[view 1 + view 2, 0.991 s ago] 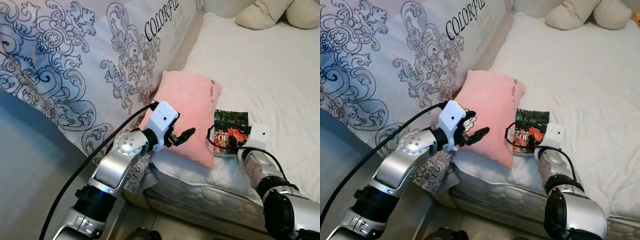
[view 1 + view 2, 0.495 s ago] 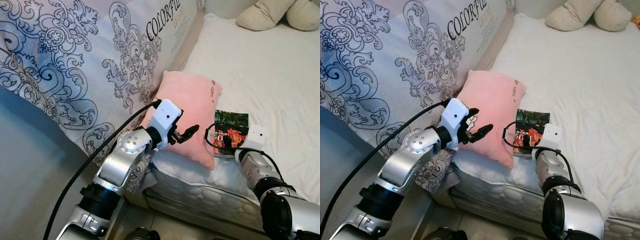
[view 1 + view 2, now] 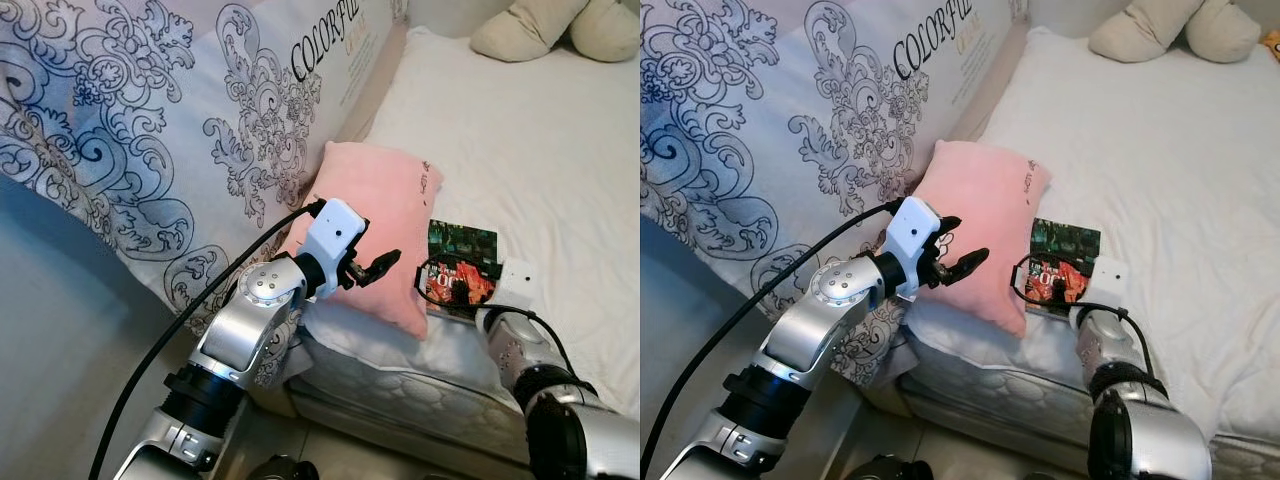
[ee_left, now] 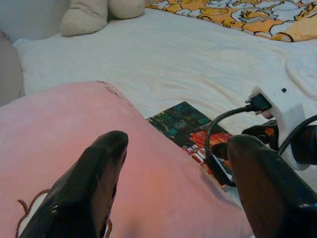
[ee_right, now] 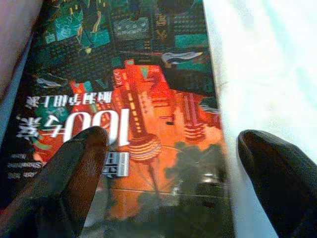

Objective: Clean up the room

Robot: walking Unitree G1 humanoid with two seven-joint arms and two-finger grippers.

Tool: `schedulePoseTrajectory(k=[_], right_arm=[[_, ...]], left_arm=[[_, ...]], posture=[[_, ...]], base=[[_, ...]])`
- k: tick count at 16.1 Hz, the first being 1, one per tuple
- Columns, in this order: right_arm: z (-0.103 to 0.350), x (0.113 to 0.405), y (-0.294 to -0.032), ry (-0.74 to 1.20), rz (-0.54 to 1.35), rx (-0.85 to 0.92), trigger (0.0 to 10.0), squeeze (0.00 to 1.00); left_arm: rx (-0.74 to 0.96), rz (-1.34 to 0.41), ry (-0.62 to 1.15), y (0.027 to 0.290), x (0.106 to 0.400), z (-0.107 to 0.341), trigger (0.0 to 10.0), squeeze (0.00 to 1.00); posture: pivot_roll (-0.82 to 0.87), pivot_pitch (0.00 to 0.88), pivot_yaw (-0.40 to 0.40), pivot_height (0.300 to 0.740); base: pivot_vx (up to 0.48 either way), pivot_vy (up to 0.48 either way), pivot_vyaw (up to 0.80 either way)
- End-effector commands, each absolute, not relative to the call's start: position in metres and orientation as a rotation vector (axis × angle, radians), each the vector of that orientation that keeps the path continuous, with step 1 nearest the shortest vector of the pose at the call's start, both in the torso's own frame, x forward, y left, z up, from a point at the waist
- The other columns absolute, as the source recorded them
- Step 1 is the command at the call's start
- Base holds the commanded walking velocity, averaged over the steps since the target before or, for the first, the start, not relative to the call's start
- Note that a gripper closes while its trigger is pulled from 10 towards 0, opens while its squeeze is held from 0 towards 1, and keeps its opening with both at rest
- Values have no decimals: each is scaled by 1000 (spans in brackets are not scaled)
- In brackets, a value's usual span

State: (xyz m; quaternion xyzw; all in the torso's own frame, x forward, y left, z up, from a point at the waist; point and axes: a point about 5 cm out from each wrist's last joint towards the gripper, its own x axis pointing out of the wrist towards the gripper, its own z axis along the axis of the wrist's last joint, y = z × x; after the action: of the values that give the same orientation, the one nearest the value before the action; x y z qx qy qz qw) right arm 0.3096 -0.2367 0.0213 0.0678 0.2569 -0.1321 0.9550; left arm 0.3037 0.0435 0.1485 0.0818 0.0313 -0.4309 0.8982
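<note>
A pink pillow lies at the near left edge of the white bed, against a patterned mattress. Beside it on its right lies a book with a dark green and red cover. My left gripper is open, its fingers hovering just over the pillow's near end. My right gripper is open right over the book's right edge, one finger over the red part and the other over the white sheet. In the head views one of its fingertips shows over the book, inside the cable loop.
A large patterned mattress leans along the bed's left side. Beige cushions lie at the far end of the bed, and an orange-patterned blanket lies farther back. Bare floor is at the lower left.
My left gripper has moved slightly forward over the pillow's near end. My right wrist has shifted a little to the right and closer to the book.
</note>
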Motion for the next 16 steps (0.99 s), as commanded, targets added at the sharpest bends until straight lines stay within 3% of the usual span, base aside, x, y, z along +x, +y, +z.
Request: schedulePoseTrajectory(k=[1,3,4,6,8,9,12,16], right_arm=[[24,308,-241,493,-272,26,10000,1000],[32,303,-245,385,-298,-110,10000,1000],[40,298,-243,295,-308,-158,10000,0],[63,282,-229,96,-280,-195,10000,0],[83,267,-220,-48,-248,-189,10000,0],[86,265,-218,-75,-244,-131,10000,0],[91,272,-216,-73,-305,77,10000,0],[87,272,-202,-49,-250,71,10000,0]], left_arm=[[178,-881,62,47,303,147,10000,0],[174,-860,42,47,302,147,10000,0],[187,-839,6,47,302,149,10000,0],[90,-749,-42,53,303,154,10000,0],[-40,-546,-101,78,309,156,10000,0],[-59,-443,-104,94,311,151,10000,0],[-80,-312,-113,109,315,143,10000,0],[-121,-238,-62,113,315,128,10000,0]], posture=[[-106,0,81,740],[-111,0,71,740],[-113,0,66,740],[-119,0,64,740],[-130,0,67,740],[-139,0,72,740],[-152,0,99,740],[-174,0,115,740]], base=[[0,0,0],[0,0,0],[0,0,0],[0,0,0],[0,-172,0],[0,-450,0],[0,-451,0],[0,-455,0]])
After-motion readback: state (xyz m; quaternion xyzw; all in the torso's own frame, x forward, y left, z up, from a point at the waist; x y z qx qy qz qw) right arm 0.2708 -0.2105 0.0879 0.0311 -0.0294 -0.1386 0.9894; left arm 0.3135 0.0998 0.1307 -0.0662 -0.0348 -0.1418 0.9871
